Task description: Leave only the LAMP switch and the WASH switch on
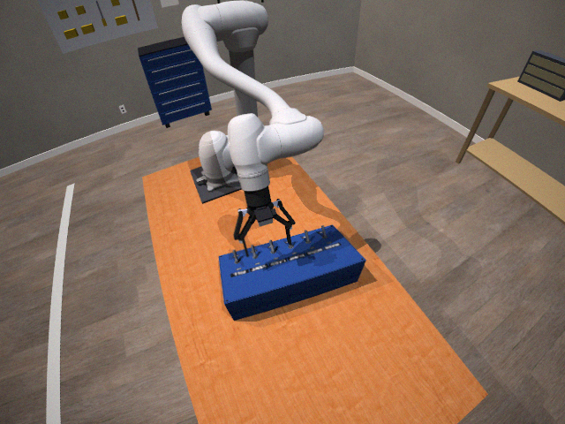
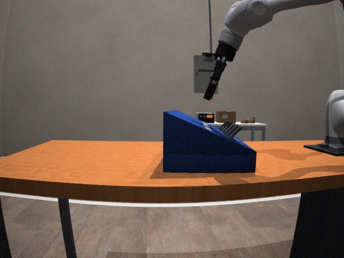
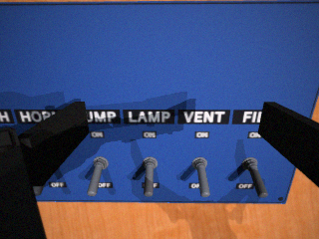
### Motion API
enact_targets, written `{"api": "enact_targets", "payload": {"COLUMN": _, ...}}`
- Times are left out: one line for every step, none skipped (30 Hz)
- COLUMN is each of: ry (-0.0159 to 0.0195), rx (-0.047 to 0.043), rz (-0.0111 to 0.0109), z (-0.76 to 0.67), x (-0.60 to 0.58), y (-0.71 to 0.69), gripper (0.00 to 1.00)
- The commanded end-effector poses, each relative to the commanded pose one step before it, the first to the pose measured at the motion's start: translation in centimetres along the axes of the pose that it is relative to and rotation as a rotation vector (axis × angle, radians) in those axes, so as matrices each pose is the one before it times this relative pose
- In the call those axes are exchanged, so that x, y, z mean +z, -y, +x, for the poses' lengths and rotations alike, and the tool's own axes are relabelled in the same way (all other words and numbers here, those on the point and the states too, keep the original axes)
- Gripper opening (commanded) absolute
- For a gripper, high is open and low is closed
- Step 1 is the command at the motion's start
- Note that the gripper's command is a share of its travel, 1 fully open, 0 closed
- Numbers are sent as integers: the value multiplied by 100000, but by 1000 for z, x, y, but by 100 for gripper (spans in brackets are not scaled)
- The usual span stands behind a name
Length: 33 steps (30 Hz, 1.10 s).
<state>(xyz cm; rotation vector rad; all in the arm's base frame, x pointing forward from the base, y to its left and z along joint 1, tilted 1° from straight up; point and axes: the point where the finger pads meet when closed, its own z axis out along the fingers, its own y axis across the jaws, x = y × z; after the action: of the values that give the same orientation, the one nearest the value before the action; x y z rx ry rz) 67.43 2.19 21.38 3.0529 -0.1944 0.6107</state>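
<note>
We have the blue console (image 1: 297, 280) (image 2: 200, 147) (image 3: 155, 60) on the orange table (image 1: 319, 356) (image 2: 91, 163) (image 3: 105, 221), its high side away from the arm's base. Our claw (image 1: 267, 250) (image 2: 207, 98) (image 3: 172, 118) is spread wide, holding nothing, and hangs above the console without touching it. In the wrist view, we see the LAMP switch (image 3: 149, 177) between the pump switch (image 3: 97, 177) on the left and the vent switch (image 3: 202, 178) on the right; all three lean toward OFF. We can't tell how the WASH switch is set from these views.
</note>
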Motion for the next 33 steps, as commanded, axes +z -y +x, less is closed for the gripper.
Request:
{"api": "enact_targets", "payload": {"ry": -107, "rx": 19, "rz": 97, "z": 66, "x": -57, "y": -1121, "gripper": 100}}
{"api": "enact_targets", "payload": {"ry": 0, "rx": 0, "rz": 0, "z": 0, "x": 0, "y": -370, "gripper": 100}}
{"api": "enact_targets", "payload": {"ry": 0, "rx": 0, "rz": 0, "z": 0, "x": 0, "y": -374, "gripper": 100}}
{"api": "enact_targets", "payload": {"ry": 0, "rx": 0, "rz": 0, "z": 0, "x": 0, "y": -373, "gripper": 100}}
{"api": "enact_targets", "payload": {"ry": 0, "rx": 0, "rz": 0, "z": 0, "x": 0, "y": -368, "gripper": 100}}
{"api": "enact_targets", "payload": {"ry": 0, "rx": 0, "rz": 0, "z": 0, "x": 0, "y": -358, "gripper": 100}}
{"api": "enact_targets", "payload": {"ry": 0, "rx": 0, "rz": 0, "z": 0, "x": 0, "y": -345, "gripper": 100}}
{"api": "enact_targets", "payload": {"ry": 0, "rx": 0, "rz": 0, "z": 0, "x": 0, "y": -327, "gripper": 100}}
{"api": "enact_targets", "payload": {"ry": 0, "rx": 0, "rz": 0, "z": 0, "x": 0, "y": -305, "gripper": 100}}
{"api": "enact_targets", "payload": {"ry": 0, "rx": 0, "rz": 0, "z": 0, "x": 0, "y": -280, "gripper": 100}}
{"api": "enact_targets", "payload": {"ry": -1, "rx": 0, "rz": 0, "z": 0, "x": 0, "y": -253, "gripper": 100}}
{"api": "enact_targets", "payload": {"ry": 1, "rx": 0, "rz": 0, "z": 0, "x": 0, "y": -224, "gripper": 100}}
{"api": "enact_targets", "payload": {"ry": 0, "rx": 0, "rz": 0, "z": 0, "x": 0, "y": -193, "gripper": 100}}
{"api": "enact_targets", "payload": {"ry": 0, "rx": 0, "rz": 0, "z": 0, "x": 0, "y": 0, "gripper": 100}}
{"api": "enact_targets", "payload": {"ry": 0, "rx": 0, "rz": 0, "z": 0, "x": 0, "y": 0, "gripper": 100}}
{"api": "enact_targets", "payload": {"ry": 0, "rx": 0, "rz": 0, "z": 0, "x": 0, "y": -161, "gripper": 100}}
{"api": "enact_targets", "payload": {"ry": 0, "rx": 0, "rz": 0, "z": 0, "x": 0, "y": -130, "gripper": 100}}
{"api": "enact_targets", "payload": {"ry": 0, "rx": 0, "rz": 0, "z": 0, "x": 0, "y": -99, "gripper": 100}}
{"api": "enact_targets", "payload": {"ry": 0, "rx": 0, "rz": 0, "z": 0, "x": 0, "y": -71, "gripper": 100}}
{"api": "enact_targets", "payload": {"ry": 0, "rx": 0, "rz": 0, "z": 0, "x": 0, "y": -46, "gripper": 100}}
{"api": "enact_targets", "payload": {"ry": 0, "rx": 0, "rz": 0, "z": 0, "x": 0, "y": -25, "gripper": 100}}
{"api": "enact_targets", "payload": {"ry": 0, "rx": 0, "rz": 0, "z": 0, "x": 0, "y": -10, "gripper": 100}}
{"api": "enact_targets", "payload": {"ry": 0, "rx": 0, "rz": 0, "z": 0, "x": 0, "y": -1, "gripper": 100}}
{"api": "enact_targets", "payload": {"ry": 0, "rx": 0, "rz": 0, "z": 0, "x": 0, "y": 0, "gripper": 100}}
{"api": "enact_targets", "payload": {"ry": 0, "rx": 0, "rz": 0, "z": 0, "x": 0, "y": 0, "gripper": 100}}
{"api": "enact_targets", "payload": {"ry": 0, "rx": 0, "rz": 0, "z": 0, "x": 0, "y": 0, "gripper": 100}}
{"api": "enact_targets", "payload": {"ry": 0, "rx": 0, "rz": 0, "z": 0, "x": 0, "y": 0, "gripper": 100}}
{"api": "enact_targets", "payload": {"ry": 0, "rx": 0, "rz": 0, "z": 0, "x": 0, "y": 0, "gripper": 100}}
{"api": "enact_targets", "payload": {"ry": 0, "rx": 0, "rz": 0, "z": 0, "x": 0, "y": 0, "gripper": 100}}
{"api": "enact_targets", "payload": {"ry": 0, "rx": 0, "rz": 0, "z": 0, "x": 0, "y": 0, "gripper": 100}}
{"api": "enact_targets", "payload": {"ry": 0, "rx": 0, "rz": 0, "z": 0, "x": 0, "y": 0, "gripper": 100}}
{"api": "enact_targets", "payload": {"ry": 0, "rx": 0, "rz": 0, "z": 0, "x": 0, "y": 0, "gripper": 100}}
{"api": "enact_targets", "payload": {"ry": 0, "rx": 0, "rz": 0, "z": 0, "x": 0, "y": 0, "gripper": 100}}
